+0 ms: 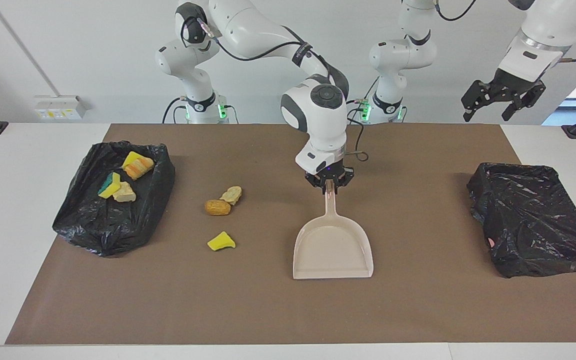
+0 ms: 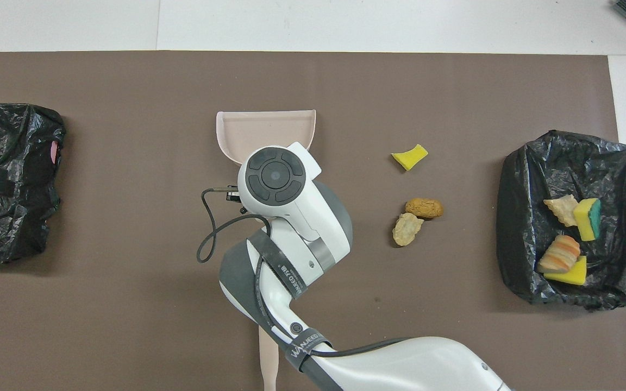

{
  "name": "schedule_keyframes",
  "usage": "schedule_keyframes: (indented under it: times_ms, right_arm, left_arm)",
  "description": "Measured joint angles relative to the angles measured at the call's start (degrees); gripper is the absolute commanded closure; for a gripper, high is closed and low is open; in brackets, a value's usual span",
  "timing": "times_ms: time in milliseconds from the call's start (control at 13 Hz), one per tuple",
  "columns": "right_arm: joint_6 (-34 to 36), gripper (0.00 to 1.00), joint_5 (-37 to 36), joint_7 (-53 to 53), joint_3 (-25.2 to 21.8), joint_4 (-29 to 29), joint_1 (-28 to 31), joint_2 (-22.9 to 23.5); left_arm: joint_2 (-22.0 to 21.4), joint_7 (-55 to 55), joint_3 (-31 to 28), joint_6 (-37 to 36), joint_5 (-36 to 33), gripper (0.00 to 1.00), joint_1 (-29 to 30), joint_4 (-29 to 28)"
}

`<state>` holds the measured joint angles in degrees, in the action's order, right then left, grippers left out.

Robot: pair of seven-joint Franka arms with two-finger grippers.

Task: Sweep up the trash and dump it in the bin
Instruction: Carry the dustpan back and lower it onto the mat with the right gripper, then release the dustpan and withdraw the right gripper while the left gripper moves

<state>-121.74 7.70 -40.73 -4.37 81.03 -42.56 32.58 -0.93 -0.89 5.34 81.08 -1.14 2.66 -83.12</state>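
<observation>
My right gripper [image 1: 329, 184] is shut on the handle of the beige dustpan [image 1: 332, 250], whose empty pan [image 2: 264, 130] is held with its handle end up off the brown mat. Three pieces of trash lie loose on the mat beside it, toward the right arm's end: a yellow sponge chunk [image 1: 221, 242] [image 2: 409, 156], an orange-brown lump [image 1: 217, 207] [image 2: 424, 207] and a tan lump [image 1: 231, 194] [image 2: 406, 229]. The black-bagged bin [image 1: 93, 225] [image 2: 525, 179] at that end holds several more scraps [image 1: 123, 177]. My left gripper [image 1: 500, 97] hangs open, high over the left arm's end.
A second black-bagged bin [image 1: 533, 220] [image 2: 14, 136] stands at the left arm's end of the mat. The beige brush handle [image 2: 268, 358] shows near the robots' edge, under the right arm. The white table [image 1: 28, 200] borders the brown mat [image 1: 418, 300].
</observation>
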Motion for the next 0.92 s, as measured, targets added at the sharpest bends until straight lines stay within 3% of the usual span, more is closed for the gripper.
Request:
schedule_keyframes:
  times_ms: [153,230,307,383,690,920]
  right_arm:
    - [-0.57,0.8,0.09,0.06,0.19,0.94,-0.1,0.21]
    - [-0.88,0.62,0.79,0.06,0.22,1.21,-0.11,0.22]
    - [-1.11,0.12,1.87,0.12,0.2,1.34,-0.09,0.22]
    - [-1.2,0.0,2.44,0.39,0.17,1.4,-0.07,0.22]
    - [-1.42,0.0,2.72,0.46,0.01,1.29,0.19,-0.48]
    - [2.52,0.0,2.86,0.53,-0.24,1.2,1.85,-3.7]
  left_arm:
    - [0.0,0.0,0.46,-0.16,0.01,0.0,-0.04,0.0]
    - [0.0,0.0,0.78,-0.16,0.01,0.0,-0.12,0.0]
    - [0.0,0.0,1.05,-0.17,0.01,0.0,-0.21,0.0]
    - [-0.01,0.0,1.24,-0.19,0.01,0.0,-0.24,0.0]
    - [-0.01,0.0,1.32,-0.23,0.01,0.0,-0.3,0.0]
    - [-0.01,-0.06,1.31,-0.22,0.01,0.0,-0.3,0.0]
